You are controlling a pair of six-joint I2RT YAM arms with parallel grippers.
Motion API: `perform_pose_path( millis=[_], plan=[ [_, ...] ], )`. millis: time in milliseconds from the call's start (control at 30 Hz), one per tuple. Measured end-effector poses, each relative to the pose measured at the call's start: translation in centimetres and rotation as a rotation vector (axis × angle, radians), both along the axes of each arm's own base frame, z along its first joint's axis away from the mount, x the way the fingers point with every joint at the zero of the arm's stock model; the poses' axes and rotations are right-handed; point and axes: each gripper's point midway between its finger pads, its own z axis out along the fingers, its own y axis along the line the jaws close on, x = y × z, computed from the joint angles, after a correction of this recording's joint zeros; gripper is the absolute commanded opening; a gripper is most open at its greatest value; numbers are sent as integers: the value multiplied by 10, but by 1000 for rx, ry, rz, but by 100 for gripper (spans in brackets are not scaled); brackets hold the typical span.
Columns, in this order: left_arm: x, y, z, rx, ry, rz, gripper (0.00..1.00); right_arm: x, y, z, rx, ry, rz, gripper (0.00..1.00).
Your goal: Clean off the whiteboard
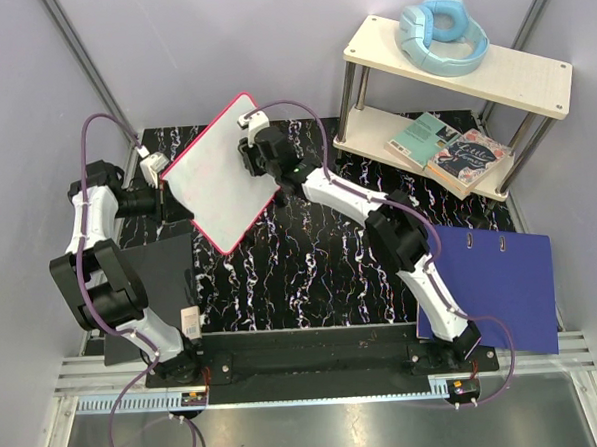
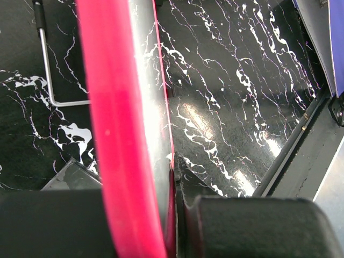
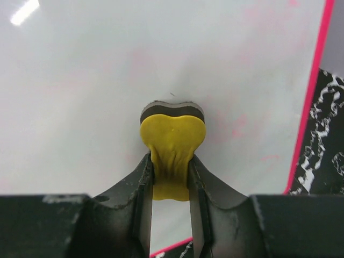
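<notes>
The whiteboard (image 1: 216, 178), white with a red-pink rim, is held up off the black marbled table (image 1: 311, 273) and tilted. My left gripper (image 1: 159, 176) is shut on its left edge. In the left wrist view the red rim (image 2: 123, 134) runs between the fingers (image 2: 258, 226). My right gripper (image 1: 247, 156) is shut on a yellow eraser (image 3: 172, 137), whose dark felt face presses against the board's surface (image 3: 161, 54). Faint pink smudges (image 3: 236, 126) show to the right of the eraser.
A blue folder (image 1: 497, 288) lies at the right, beside the right arm. A black flat panel (image 1: 156, 281) lies at the left. At the back right stands a two-tier shelf (image 1: 521, 77) with blue headphones (image 1: 441, 34) on top and books (image 1: 455, 150) below.
</notes>
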Motion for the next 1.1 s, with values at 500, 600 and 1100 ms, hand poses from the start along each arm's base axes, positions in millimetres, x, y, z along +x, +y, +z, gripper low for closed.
perform_pose_path(
  millis=[500,600,1100],
  plan=[
    [0,0,-1,0,6,4,0,0,36,56,153,-87,10,0],
    [-1,0,-1,-5,16,9,0,8,33,57,208,-54,-26,0],
    [-3,-2,-1,-14,21,4,0,50,-17,12,421,220,-217,0]
  ],
)
